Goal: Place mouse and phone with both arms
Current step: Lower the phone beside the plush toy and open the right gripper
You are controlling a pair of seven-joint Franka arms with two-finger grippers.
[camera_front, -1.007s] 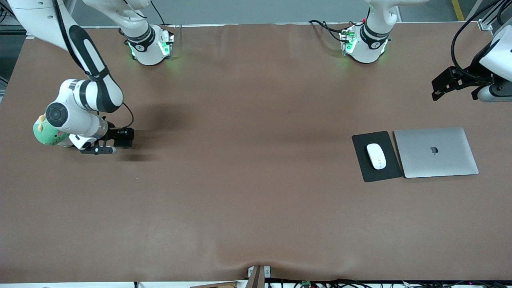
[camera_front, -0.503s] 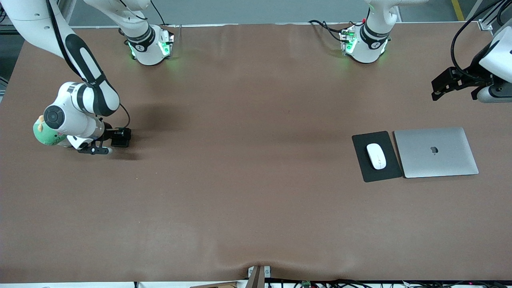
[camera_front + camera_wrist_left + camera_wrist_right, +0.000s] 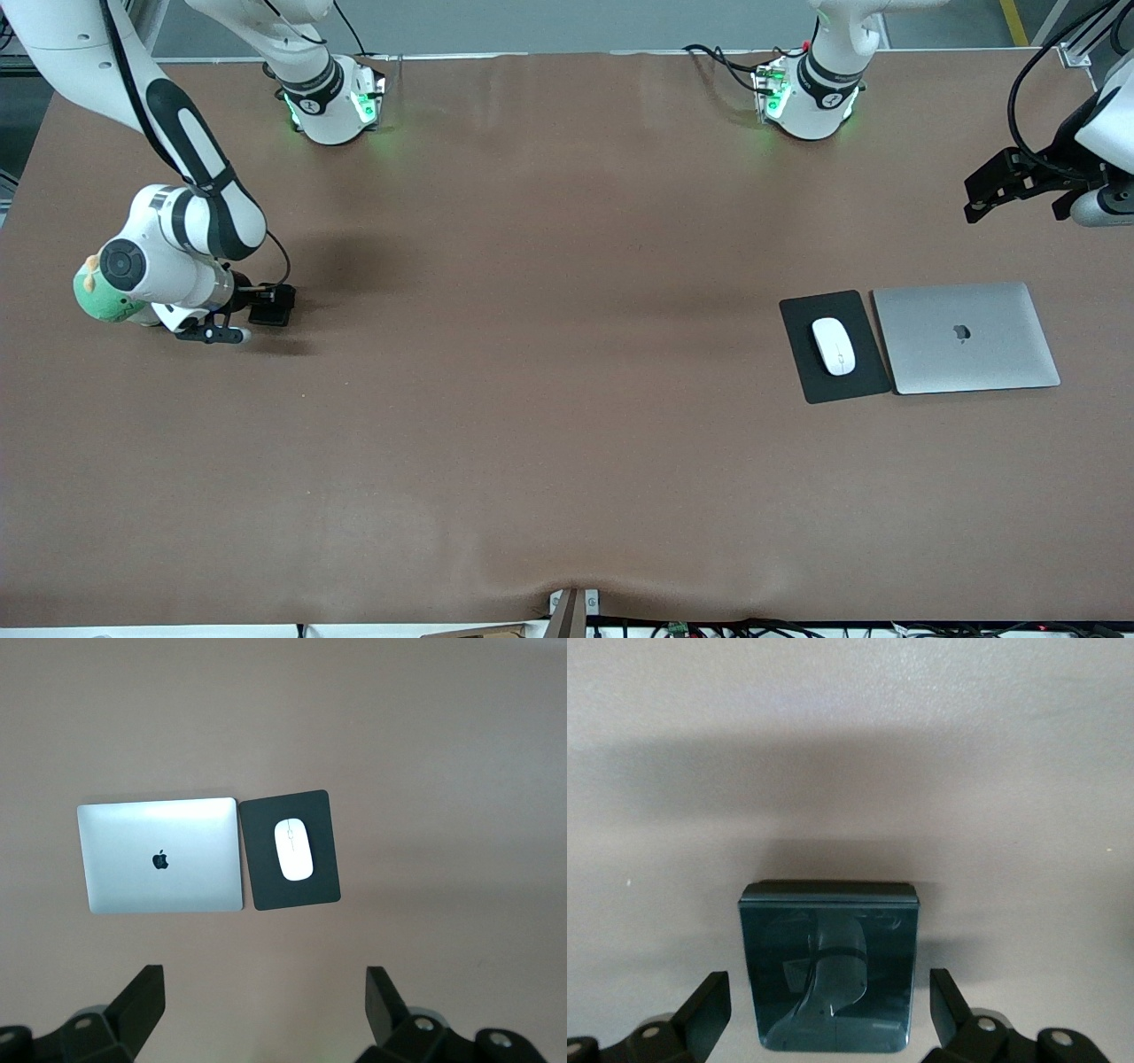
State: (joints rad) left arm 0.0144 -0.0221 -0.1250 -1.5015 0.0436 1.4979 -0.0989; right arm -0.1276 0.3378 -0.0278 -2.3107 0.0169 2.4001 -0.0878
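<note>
Right gripper [image 3: 829,1014] is low over the table, fingers apart around the phone [image 3: 828,964] (not clamped). Left gripper [image 3: 263,1005] hovers with fingers spread, above the mouse [image 3: 834,346] on its mouse pad [image 3: 797,354].

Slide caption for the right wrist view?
Right gripper open around the phone lying on the brown table.

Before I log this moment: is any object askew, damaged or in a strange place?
Nothing stands out. The mouse lies on the mouse pad beside the closed laptop, edges roughly parallel. The phone sits between the open fingers of the right tool, apparently undamaged. The left tool, open, hangs above the table.
</note>
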